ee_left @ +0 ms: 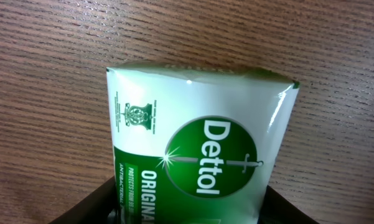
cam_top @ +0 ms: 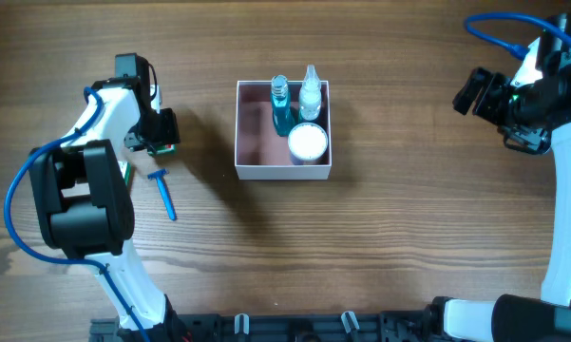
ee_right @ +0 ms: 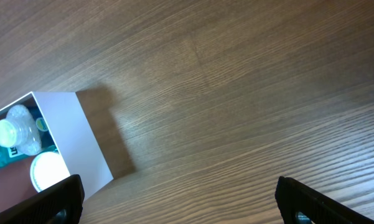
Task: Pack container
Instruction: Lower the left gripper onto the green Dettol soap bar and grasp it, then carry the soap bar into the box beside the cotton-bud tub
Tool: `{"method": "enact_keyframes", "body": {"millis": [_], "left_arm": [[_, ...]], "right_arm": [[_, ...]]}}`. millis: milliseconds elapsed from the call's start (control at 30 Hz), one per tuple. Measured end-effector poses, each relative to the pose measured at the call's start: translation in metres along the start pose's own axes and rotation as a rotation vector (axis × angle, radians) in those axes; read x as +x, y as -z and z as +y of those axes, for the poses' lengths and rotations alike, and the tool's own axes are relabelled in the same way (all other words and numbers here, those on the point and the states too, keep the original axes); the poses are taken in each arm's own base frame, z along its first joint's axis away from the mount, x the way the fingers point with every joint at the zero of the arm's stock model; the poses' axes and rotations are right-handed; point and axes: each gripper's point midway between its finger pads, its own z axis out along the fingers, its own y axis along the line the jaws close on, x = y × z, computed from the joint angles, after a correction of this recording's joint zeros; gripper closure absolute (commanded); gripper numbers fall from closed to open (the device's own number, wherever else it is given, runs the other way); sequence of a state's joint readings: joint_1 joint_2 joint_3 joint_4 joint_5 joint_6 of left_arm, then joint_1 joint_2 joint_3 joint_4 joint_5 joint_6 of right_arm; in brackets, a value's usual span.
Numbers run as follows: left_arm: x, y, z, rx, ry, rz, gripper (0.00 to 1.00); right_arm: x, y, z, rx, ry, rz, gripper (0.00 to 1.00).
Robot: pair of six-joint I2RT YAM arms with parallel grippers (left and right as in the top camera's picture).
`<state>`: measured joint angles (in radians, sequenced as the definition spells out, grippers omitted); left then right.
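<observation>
The container, a square white-walled box with a dusty-pink inside, sits at the table's middle. It holds a blue bottle, a clear bottle and a white-lidded jar. It also shows at the lower left of the right wrist view. My left gripper is left of the container and closing on a green-and-white Dettol soap pack, resting on the wood. My right gripper is open and empty at the far right, above bare table.
A blue razor lies on the table just below my left gripper, left of the container. A blue cable loops over the right arm.
</observation>
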<state>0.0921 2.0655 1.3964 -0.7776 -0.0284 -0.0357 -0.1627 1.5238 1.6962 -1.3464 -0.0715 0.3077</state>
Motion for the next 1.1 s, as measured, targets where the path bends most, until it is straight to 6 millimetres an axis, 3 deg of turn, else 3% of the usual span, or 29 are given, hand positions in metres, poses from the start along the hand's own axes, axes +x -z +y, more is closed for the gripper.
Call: {"method": "enact_keyframes", "body": {"millis": [233,500,633,833,1000,1100], "left_arm": [[-0.001,0.0,0.0,0.0,-0.001,-0.003,0.55],[-0.001,0.004,0.0,-0.002,-0.001,0.006,0.81],[-0.001,0.018,-0.004,-0.005,-0.013,0.02,0.82],[-0.008,0.082,-0.035,0.023,-0.055,-0.056,0.85],[-0.003,0.156,-0.091,0.144,-0.097,-0.199,0.83],[0.009,0.185,-0.124,0.228,-0.122,-0.244,0.83]], "right_arm": [[0.0,0.0,0.0,0.0,0.0,0.0,0.0],[0.0,0.0,0.0,0.0,0.0,0.0,0.0],[0.0,0.0,0.0,0.0,0.0,0.0,0.0],[0.0,0.0,0.0,0.0,0.0,0.0,0.0],[0.0,0.0,0.0,0.0,0.0,0.0,0.0],[0.0,0.0,0.0,0.0,0.0,0.0,0.0]]}}
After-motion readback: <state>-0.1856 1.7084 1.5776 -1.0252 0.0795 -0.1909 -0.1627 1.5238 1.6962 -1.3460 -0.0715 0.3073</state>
